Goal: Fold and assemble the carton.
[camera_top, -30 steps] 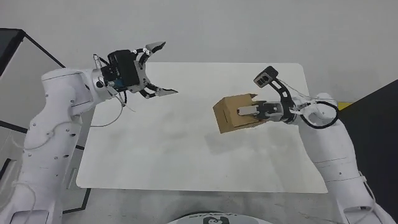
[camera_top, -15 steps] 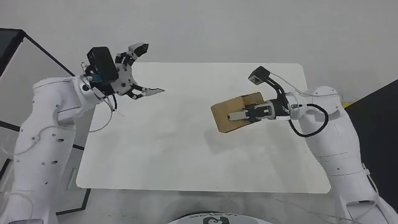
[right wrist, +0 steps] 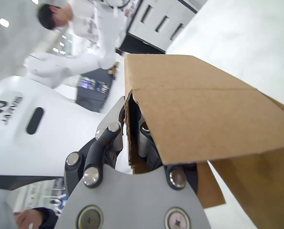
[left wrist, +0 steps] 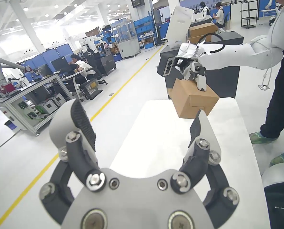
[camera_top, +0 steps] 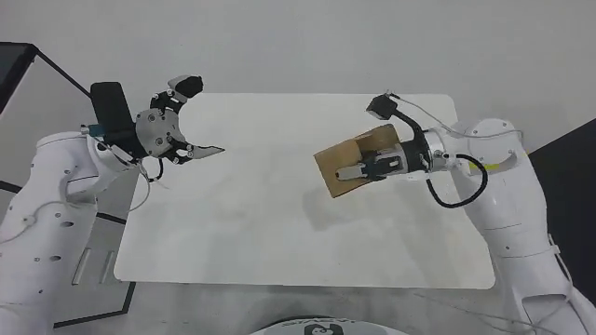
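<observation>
The right hand [camera_top: 352, 169] pinches the carton's [camera_top: 337, 154] wall above the table [camera_top: 279, 233]; left hand [camera_top: 205, 116] spread wide, empty, at its edge.

In the top view the carton [camera_top: 349, 156] sits tilted just right of the frame's centre, over the right half of the table [camera_top: 279, 233]. The right gripper [camera_top: 352, 171] comes in from the right and grips the carton's wall, one finger inside and one outside. The left gripper [camera_top: 205, 116] hangs at centre left, over the table's upper left corner, well apart from the carton.
</observation>
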You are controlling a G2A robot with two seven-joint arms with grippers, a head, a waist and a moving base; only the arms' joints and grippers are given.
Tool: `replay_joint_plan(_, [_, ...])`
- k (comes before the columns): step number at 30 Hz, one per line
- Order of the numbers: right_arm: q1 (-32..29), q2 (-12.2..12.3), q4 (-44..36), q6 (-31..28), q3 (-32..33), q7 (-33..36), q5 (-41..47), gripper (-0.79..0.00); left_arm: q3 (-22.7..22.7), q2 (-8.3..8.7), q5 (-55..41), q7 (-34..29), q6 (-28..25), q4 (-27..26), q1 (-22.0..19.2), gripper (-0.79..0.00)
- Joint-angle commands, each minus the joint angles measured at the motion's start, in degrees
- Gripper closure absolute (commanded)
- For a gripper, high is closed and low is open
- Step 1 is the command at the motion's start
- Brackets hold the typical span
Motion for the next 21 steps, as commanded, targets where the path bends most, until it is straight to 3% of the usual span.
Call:
replay_joint_plan(1, [4.29,0.78,-2.25,-1.33,-3.82,-0.01,-12.23,0.0,0.0,0.0,-0.01,0.01,0.0,0.0,0.0,-0.785])
replay_joint_plan(5, [13.1,2.24,-4.57,-1.84,-13.38,-0.51,-24.65,0.0,0.0,0.0,-0.01,0.01,0.0,0.0,0.0,-0.785])
replay_joint_plan(9, [20.1,3.54,-3.04,-7.36,-24.52,-6.02,-30.28,0.0,0.0,0.0,-0.01,0.01,0.0,0.0,0.0,-0.785])
replay_joint_plan(21, [20.16,3.7,-3.06,-8.6,-26.31,-7.29,-33.02,0.0,0.0,0.0,-0.01,0.01,0.0,0.0,0.0,-0.785])
